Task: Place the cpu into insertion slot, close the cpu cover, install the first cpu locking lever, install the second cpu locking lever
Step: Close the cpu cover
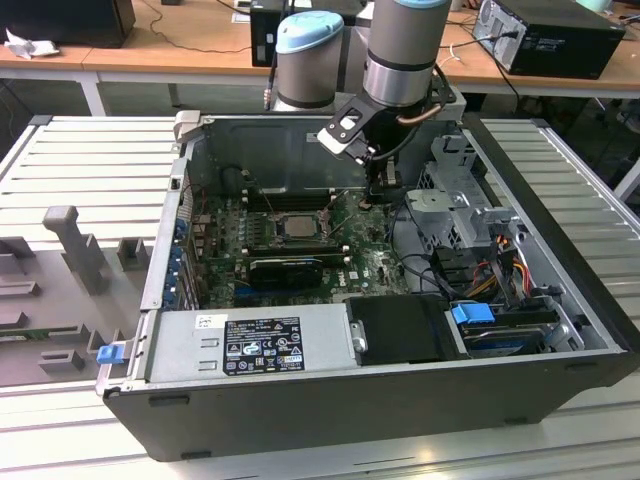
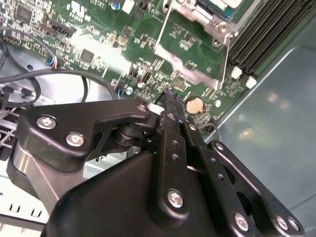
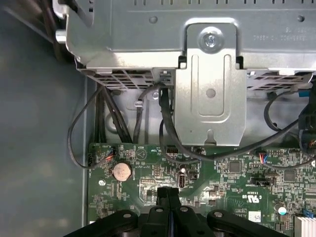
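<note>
Exterior view shows cpu [image 1: 298, 225] well apart from closed fingers [image 1: 386, 183].

You are in a computer lab: wooden desks [image 1: 200, 45] with computer boxes [image 1: 555, 35] stand behind your metal table [image 1: 80, 170].

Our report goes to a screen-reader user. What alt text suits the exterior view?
A robot arm's gripper reaches into an open computer case, its tip over the green motherboard, to the exterior view's right of the insertion slot. A silver cpu lies in that slot.
</note>
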Controlling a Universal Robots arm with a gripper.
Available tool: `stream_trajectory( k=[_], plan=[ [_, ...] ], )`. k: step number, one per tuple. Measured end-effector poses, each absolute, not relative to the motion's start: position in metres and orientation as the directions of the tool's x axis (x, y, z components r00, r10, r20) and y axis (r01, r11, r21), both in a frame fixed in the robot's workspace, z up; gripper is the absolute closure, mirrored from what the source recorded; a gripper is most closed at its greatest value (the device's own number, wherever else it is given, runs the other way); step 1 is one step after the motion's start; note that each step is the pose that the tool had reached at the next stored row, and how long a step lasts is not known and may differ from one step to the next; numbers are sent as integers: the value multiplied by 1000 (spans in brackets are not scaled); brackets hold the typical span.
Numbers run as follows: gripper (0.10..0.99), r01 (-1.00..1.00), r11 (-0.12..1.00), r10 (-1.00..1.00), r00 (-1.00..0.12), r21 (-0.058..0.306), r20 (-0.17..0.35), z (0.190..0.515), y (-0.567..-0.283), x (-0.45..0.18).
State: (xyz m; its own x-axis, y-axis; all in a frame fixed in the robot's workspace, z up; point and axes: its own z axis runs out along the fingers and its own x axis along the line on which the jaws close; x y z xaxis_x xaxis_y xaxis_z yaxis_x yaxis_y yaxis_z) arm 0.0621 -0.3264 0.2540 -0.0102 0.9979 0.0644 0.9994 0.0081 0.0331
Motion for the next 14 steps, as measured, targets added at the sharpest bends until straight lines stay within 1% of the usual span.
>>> stream_trajectory(
  k=[14],
  plan=[
    [980, 999, 8, 998, -10, 31, 64, 254, -326, 52]
  ],
)
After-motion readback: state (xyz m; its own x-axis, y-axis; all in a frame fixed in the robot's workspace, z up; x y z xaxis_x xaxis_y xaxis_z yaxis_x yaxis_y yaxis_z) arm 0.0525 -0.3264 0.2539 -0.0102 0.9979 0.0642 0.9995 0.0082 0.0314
